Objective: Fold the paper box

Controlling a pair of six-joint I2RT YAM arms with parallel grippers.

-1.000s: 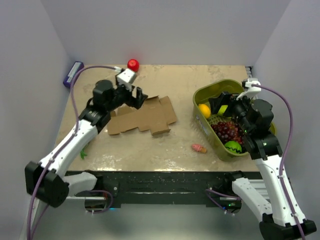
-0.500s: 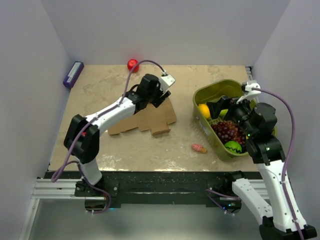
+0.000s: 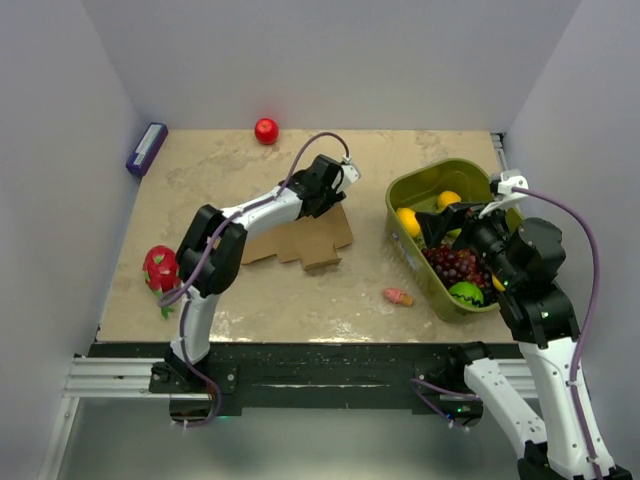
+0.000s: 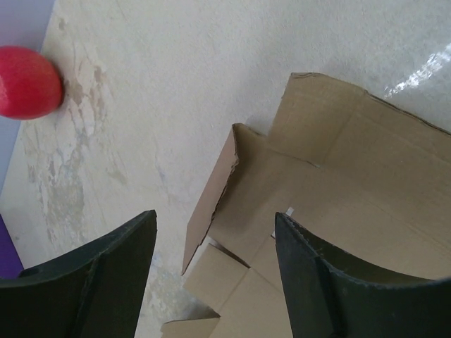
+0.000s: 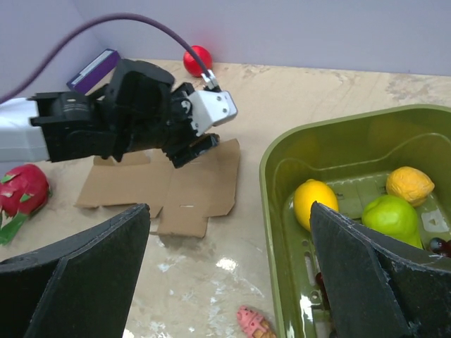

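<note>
one flat brown cardboard sheet, the paper box [image 3: 300, 240], lies mid-table, left of the green basket [image 3: 420, 176]. it looks light, stiff and easily creased, so the raised flap [image 4: 211, 197] suits a gentle pinch. the left gripper [image 4: 215, 220] hovers there, jaws apart; the right gripper [image 5: 229, 208] gapes wide above the basket.

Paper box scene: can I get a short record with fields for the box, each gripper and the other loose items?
paper box: flat brown cardboard sheet on the table, one edge flap raised
left gripper: open, straddling the raised flap, no grip visible
right gripper: open, over the green basket
loose items: red apple, dragon fruit
</note>
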